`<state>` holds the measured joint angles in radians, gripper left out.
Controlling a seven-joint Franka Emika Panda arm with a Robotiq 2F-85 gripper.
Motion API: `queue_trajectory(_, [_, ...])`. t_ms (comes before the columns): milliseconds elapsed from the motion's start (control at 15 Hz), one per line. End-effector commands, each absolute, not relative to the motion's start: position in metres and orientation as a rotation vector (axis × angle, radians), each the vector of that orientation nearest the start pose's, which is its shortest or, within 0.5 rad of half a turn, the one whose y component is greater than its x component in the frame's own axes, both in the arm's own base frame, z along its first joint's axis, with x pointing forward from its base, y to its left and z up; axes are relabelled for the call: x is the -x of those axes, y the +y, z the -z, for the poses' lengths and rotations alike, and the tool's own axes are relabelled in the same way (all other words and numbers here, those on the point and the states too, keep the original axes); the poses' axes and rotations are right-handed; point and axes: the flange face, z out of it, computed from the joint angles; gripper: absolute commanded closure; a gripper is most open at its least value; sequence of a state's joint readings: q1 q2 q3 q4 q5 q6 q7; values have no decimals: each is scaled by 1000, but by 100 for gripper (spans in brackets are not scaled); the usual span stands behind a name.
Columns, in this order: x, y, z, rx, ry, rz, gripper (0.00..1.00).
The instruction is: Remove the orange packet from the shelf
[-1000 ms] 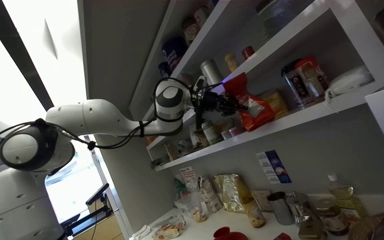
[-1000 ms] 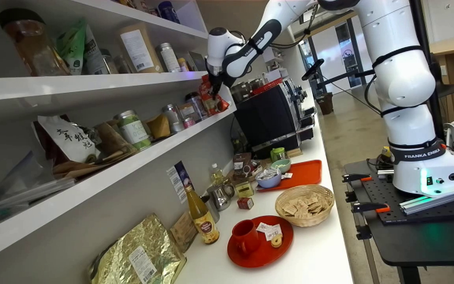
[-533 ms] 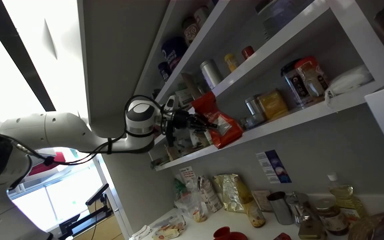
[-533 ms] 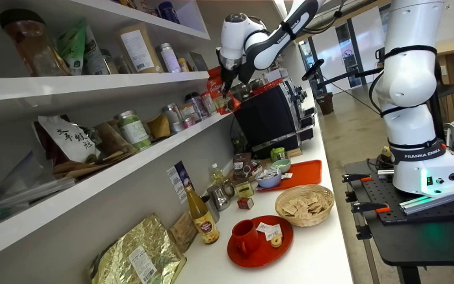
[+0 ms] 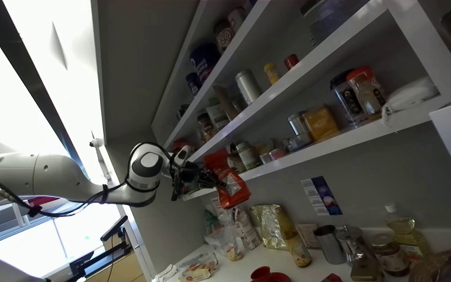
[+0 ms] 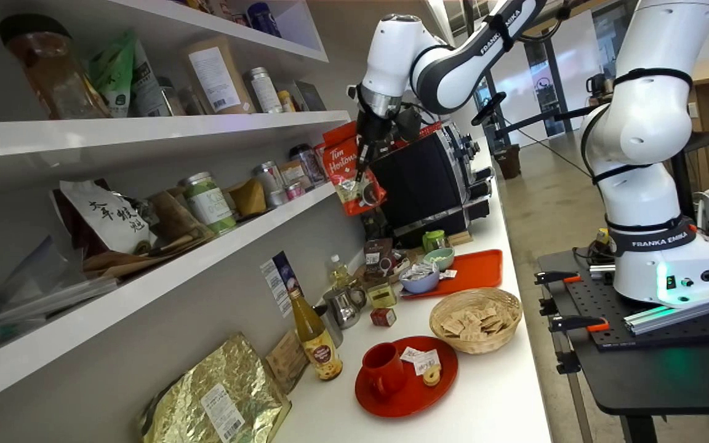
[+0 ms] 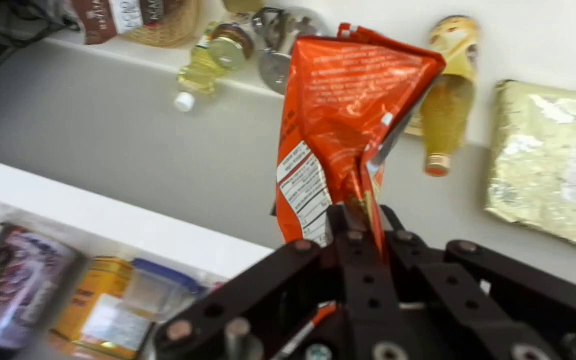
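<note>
The orange packet is a glossy orange-red bag, also seen in an exterior view and in the wrist view. It hangs slightly tilted in front of the white shelf, its lower part below the board's front edge. The shelf also shows in an exterior view and in the wrist view. My gripper is shut on a folded edge of the packet, which lies pinched between the fingertips. The gripper also shows in both exterior views.
A yellow-orange pack and several jars stand on the shelf. Another white board runs above it. Below, the worktop holds a gold foil bag, a bottle and a red plate. A black machine stands behind the packet.
My gripper has drawn the packet off the shelf, out in front of it and lower. Jars and the yellow-orange pack behind it are uncovered. The gripper stays shut on the packet.
</note>
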<state>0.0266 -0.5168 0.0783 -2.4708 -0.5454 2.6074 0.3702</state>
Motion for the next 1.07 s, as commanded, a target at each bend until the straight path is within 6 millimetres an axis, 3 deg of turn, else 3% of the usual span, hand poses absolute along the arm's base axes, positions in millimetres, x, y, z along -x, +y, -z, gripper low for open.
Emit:
queue_trajectory(0, [-435, 118, -514, 3078, -401, 1105, 99])
queue_trajectory(200, [-450, 173, -471, 2991, -530, 955, 99])
queue_trajectory(600, [-486, 261, -356, 2914, -615, 682, 99])
queue_trajectory(1000, [-515, 340, -257, 2879, -763, 580, 98])
